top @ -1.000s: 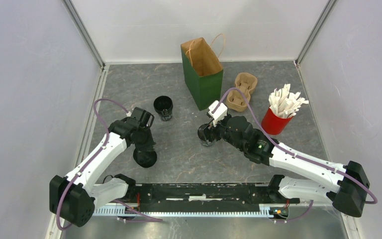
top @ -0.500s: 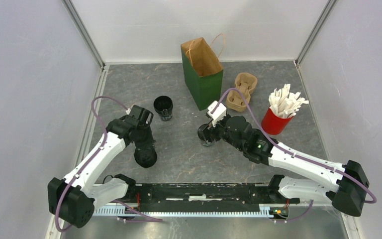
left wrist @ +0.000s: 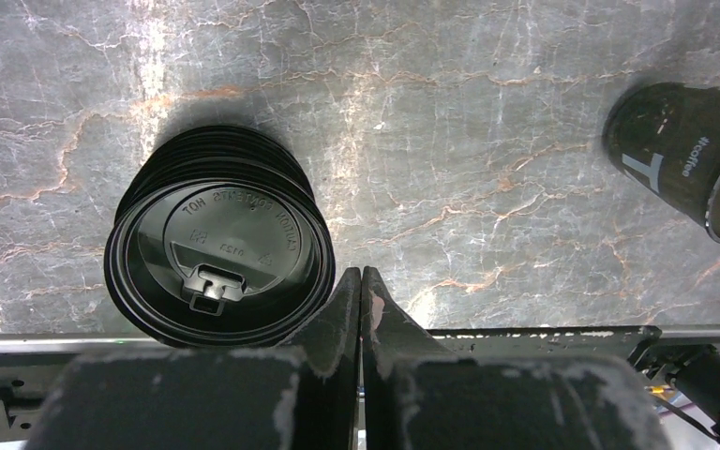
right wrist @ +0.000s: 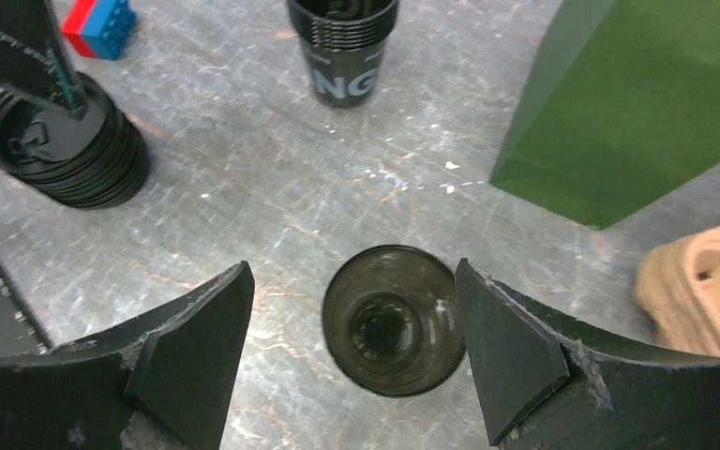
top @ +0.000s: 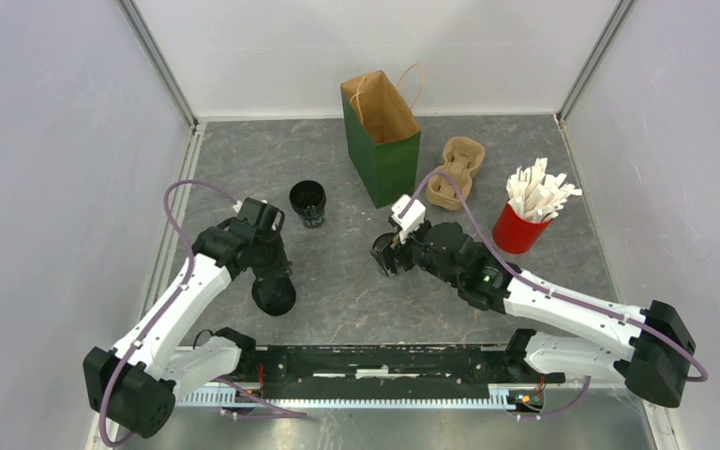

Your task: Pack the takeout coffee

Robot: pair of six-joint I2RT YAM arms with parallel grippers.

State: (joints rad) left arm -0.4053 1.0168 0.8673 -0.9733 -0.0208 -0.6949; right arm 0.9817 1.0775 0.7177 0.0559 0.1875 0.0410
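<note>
A single black takeout coffee cup point(right wrist: 394, 319) stands upright and lidless on the table. My right gripper point(right wrist: 352, 305) hangs open over it, a finger on each side, the right finger nearer the rim. A stack of black lids point(left wrist: 216, 248) lies at the near left. My left gripper point(left wrist: 361, 286) is shut with nothing between its fingers, its tips just off the stack's right edge. A stack of nested black cups point(top: 307, 202) stands further back. The green paper bag point(top: 382, 141) stands open behind them.
A tan pulp cup carrier point(top: 455, 172) lies right of the bag. A red cup of white packets point(top: 522, 225) stands further right. A small red and blue block point(right wrist: 98, 23) shows at the top left of the right wrist view. Grey walls close in the table.
The left gripper's fingers have finished shutting beside the lid stack, and that arm's elbow has swung slightly left. The right gripper has stayed open over the cup.
</note>
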